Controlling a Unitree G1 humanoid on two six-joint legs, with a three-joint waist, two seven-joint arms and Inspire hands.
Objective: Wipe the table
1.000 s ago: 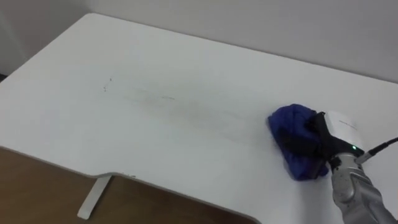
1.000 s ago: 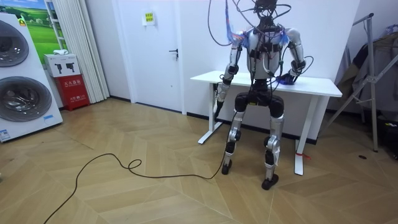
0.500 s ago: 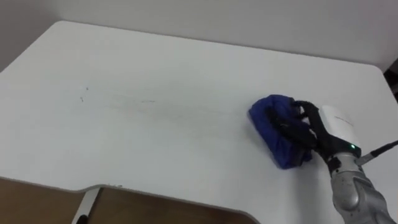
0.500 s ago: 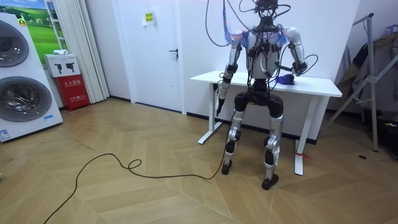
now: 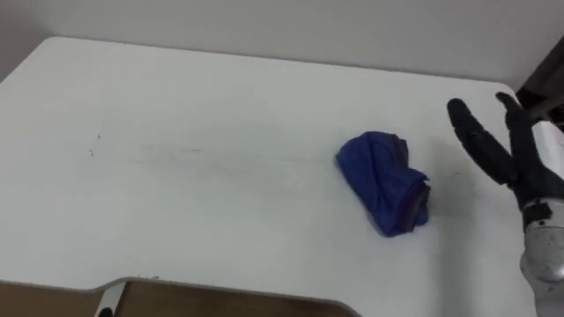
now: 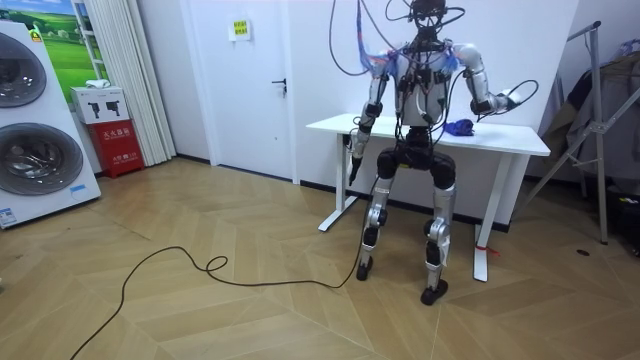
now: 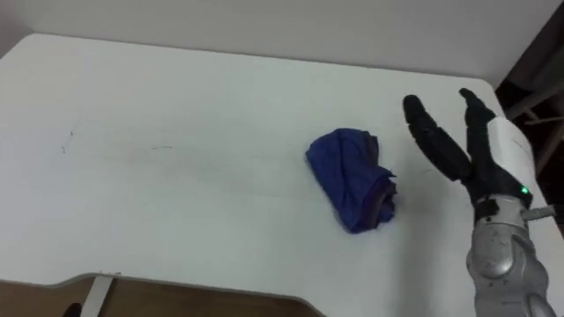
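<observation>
A crumpled blue cloth [image 5: 384, 180] lies by itself on the white table [image 5: 194, 106], toward its right end; it also shows in the right eye view [image 7: 352, 187] and as a small blue spot in the room view [image 6: 460, 126]. My right hand [image 5: 507, 150] is raised above the table to the right of the cloth, fingers straight and spread, touching nothing [image 7: 463, 141]. In the room view my right hand [image 6: 516, 95] is lifted over the table's right end. My left hand [image 6: 358, 125] hangs at the table's near edge.
Faint marks [image 5: 92, 145] streak the table's left part. The table's front edge [image 5: 229, 295] has a curved cut-out with brown floor beyond. In the room view a door, washing machines [image 6: 40, 130] and a stand [image 6: 600, 130] surround the table.
My right hand let go of the blue cloth, opened and lifted up and to the right. The cloth stays on the table. The eye view has shifted rightward.
</observation>
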